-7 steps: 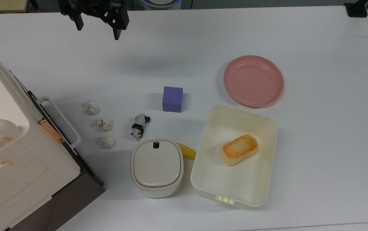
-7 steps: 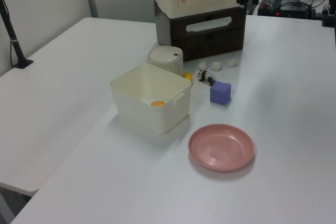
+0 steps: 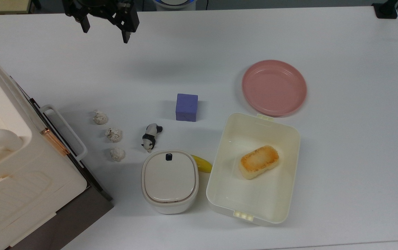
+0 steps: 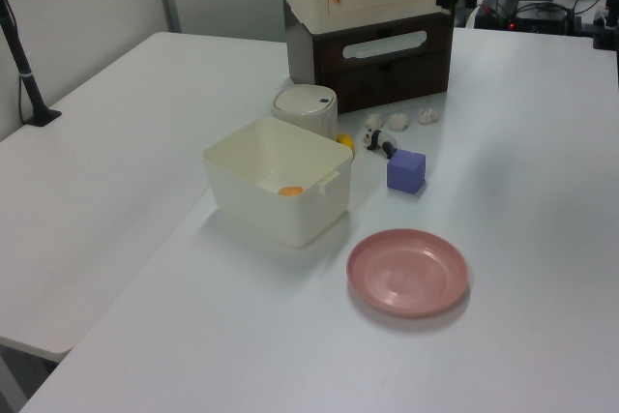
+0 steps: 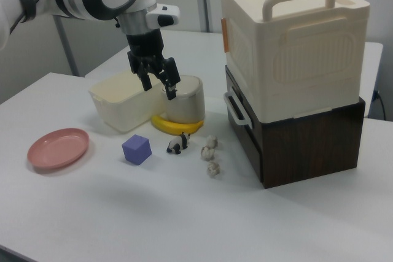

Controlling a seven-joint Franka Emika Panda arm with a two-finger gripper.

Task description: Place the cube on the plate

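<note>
While the small blue-purple matte cube [image 3: 187,107] sits untouched on the white worktop [image 3: 341,139], well apart from the round pink plastic plate [image 3: 274,87], the robot's black two-finger tool [image 3: 106,31] hangs above the worktop, spread wide and empty, apparently ready for a grasp.

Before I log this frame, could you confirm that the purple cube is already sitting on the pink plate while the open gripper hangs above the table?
Not quite: in the top view the purple cube sits on the table, apart from the empty pink plate. The gripper does hang open above the table.
</note>
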